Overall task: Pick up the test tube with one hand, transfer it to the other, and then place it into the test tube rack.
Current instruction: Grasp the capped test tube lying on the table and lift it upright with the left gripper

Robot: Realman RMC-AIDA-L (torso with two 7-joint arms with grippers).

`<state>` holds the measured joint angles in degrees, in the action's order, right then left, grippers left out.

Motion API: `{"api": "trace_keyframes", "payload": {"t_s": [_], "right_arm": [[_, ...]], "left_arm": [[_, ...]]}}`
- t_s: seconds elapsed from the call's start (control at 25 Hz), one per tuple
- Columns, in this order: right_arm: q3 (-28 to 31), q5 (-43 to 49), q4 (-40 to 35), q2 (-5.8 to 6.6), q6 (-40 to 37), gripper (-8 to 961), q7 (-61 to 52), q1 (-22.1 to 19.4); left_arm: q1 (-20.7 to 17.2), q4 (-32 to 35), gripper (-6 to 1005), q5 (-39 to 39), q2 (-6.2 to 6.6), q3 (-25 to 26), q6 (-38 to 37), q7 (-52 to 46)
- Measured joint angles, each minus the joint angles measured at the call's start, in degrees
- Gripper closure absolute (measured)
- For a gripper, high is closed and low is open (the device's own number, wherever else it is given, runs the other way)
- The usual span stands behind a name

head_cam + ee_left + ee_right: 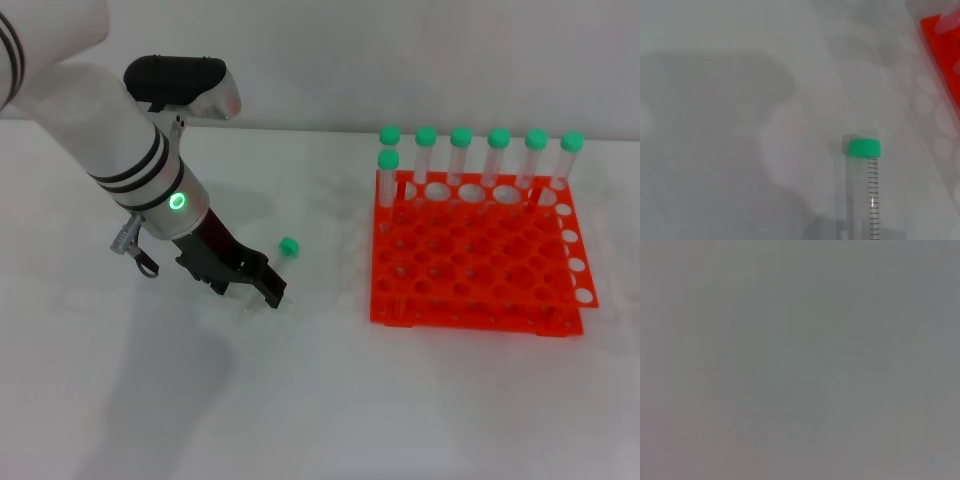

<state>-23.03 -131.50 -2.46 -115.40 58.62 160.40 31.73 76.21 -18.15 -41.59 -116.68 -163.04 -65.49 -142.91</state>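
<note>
The test tube lies on the white table, its green cap (289,246) showing clearly and its clear body hard to make out. In the left wrist view the tube (870,190) runs from its cap toward the picture's bottom edge. My left gripper (248,288), a black claw on the white arm with a green light, is low over the table just left of and nearer than the cap, fingers apart and empty. The orange test tube rack (470,310) stands to the right, and its corner shows in the left wrist view (945,45). My right gripper is out of view.
Several green-capped tubes (459,150) stand upright in the rack's back row and back left corner. The right wrist view shows only a blank grey surface. A small grey connector (128,240) with a cable hangs at the left wrist.
</note>
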Motion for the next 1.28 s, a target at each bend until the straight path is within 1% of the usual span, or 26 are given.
{"api": "trace_keyframes", "payload": {"t_s": [0.44, 0.72, 0.96, 1.28], "right_arm": [[0.0, 0.0, 0.0, 0.0, 0.0, 121, 0.0, 0.1], [0.0, 0.1, 0.0, -0.18, 0.0, 122, 0.0, 0.2], [0.0, 0.1, 0.1, -0.28, 0.1, 122, 0.0, 0.2], [0.0, 0.0, 0.3, -0.37, 0.2, 122, 0.0, 0.2]], "left_arm": [[-0.4, 0.7, 361, -1.0, -0.09, 0.0, 1.2, 0.1], [-0.4, 0.7, 513, -2.5, -0.71, 0.0, 2.0, 0.1], [-0.4, 1.0, 571, -3.1, -0.95, 0.0, 2.7, 0.0], [-0.3, 1.5, 649, -3.4, -0.94, 0.0, 2.7, 0.1]]}}
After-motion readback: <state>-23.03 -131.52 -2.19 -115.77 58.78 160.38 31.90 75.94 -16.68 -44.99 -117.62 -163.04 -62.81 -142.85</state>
